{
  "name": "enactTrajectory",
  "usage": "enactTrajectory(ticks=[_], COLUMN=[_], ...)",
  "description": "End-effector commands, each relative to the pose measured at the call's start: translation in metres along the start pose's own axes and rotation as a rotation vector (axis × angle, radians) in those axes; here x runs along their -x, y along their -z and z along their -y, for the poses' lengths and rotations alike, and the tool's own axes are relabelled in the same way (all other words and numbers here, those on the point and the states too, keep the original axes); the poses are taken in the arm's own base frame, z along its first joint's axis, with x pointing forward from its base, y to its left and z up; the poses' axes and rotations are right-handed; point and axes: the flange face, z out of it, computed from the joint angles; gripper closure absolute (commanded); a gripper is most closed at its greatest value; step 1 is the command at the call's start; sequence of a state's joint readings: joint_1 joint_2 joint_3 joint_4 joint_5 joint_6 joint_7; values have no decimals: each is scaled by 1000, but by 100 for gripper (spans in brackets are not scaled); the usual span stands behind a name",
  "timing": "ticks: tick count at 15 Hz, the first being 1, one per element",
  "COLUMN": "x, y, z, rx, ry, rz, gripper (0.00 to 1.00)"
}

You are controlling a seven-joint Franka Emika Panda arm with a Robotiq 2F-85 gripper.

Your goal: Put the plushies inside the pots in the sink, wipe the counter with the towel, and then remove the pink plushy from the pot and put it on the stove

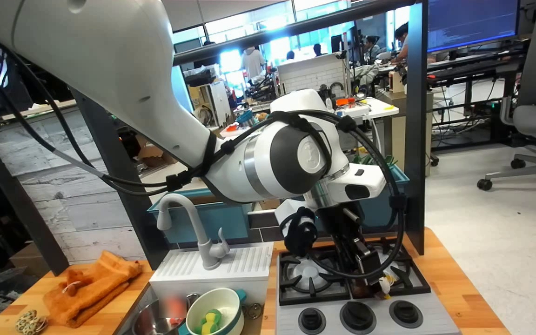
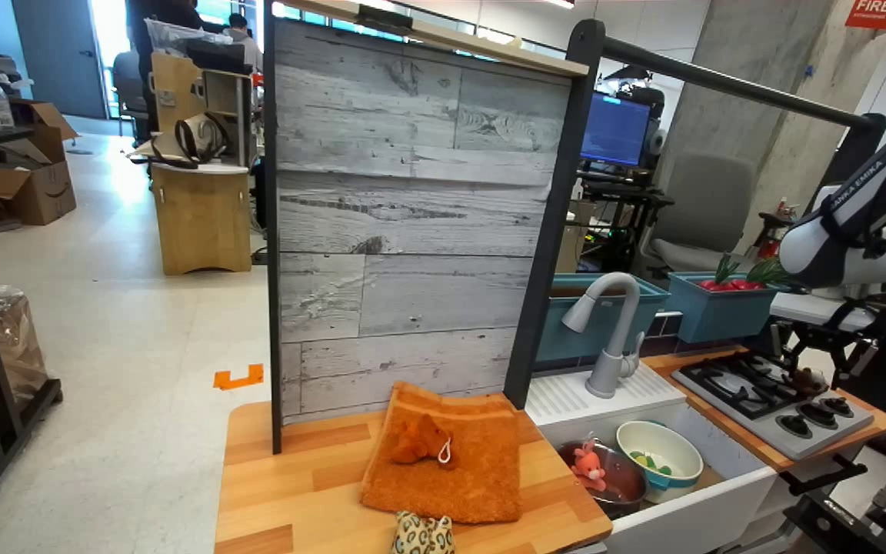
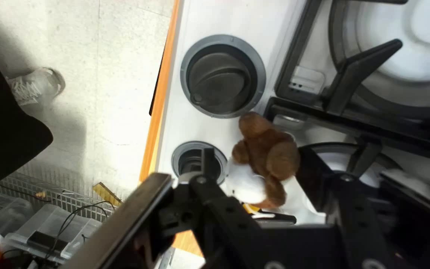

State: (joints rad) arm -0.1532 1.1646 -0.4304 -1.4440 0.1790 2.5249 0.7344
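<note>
While over the stove [image 3: 233, 16], the pincer [image 3: 258, 164] wide — a brown-and-white plushy [image 3: 269, 149] between its jaws

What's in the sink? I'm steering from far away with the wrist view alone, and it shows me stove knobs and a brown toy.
Observer: A metal pot and a cream pot sit there side by side.
Visitor: What's in the metal one?
Observer: A pink plushy.
Visitor: And is there anything to wipe with?
Observer: Yes, an orange towel lies on the wooden counter, seen in both exterior views.
</note>
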Motion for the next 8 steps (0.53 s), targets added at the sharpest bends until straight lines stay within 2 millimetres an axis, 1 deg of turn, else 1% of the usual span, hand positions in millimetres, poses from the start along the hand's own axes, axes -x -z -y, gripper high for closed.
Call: enactTrajectory(ticks=[1,4,5,6,7,8], x=[0,2,4,7,11,19], y=[2,-4,-3,-1,2,10], z=[-7,-6,-5,-3,-1,1], rx=[-3,-4,-8,-13,-17,-21], ry=[-15,-11,-3,6,18,44], rz=[-7,-2,4,10,14,37], gripper=[73,95,99,100,100,100])
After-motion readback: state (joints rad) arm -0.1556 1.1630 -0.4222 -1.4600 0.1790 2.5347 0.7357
